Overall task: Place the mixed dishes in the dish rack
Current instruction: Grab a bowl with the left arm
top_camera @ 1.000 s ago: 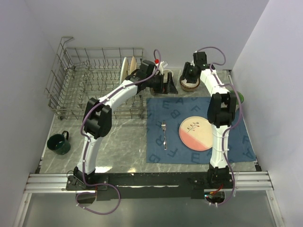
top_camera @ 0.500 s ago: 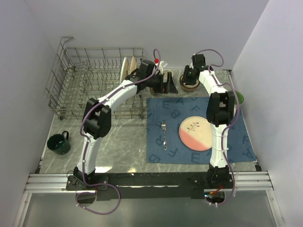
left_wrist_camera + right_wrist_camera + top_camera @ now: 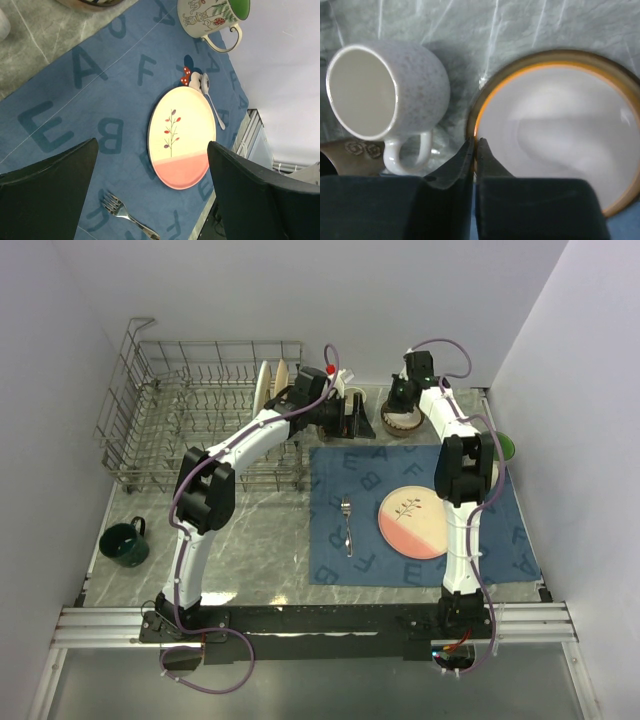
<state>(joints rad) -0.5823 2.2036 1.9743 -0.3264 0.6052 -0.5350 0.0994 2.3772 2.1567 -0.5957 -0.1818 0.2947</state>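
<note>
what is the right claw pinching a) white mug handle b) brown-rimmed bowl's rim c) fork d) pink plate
b: the right claw is shut on the rim of the brown-rimmed bowl, the white mug beside it untouched.

Dish rack (image 3: 200, 405): bare grey metal wire, dull sheen. Table (image 3: 270, 540): grey veined stone look, smooth, faintly reflective toward near edge. Placemat (image 3: 115, 90): blue, matt, lightly creased; cloth or vinyl, we cannot tell. Pink-and-cream plate (image 3: 181, 145): smooth glaze. Fork (image 3: 127, 216): bright polished metal. White mug (image 3: 390, 90): speckled glossy glaze. Brown-rimmed bowl (image 3: 555, 130): we see glossy white inside. Dark mug (image 3: 124, 542), by table's left edge: shiny glaze.
</note>
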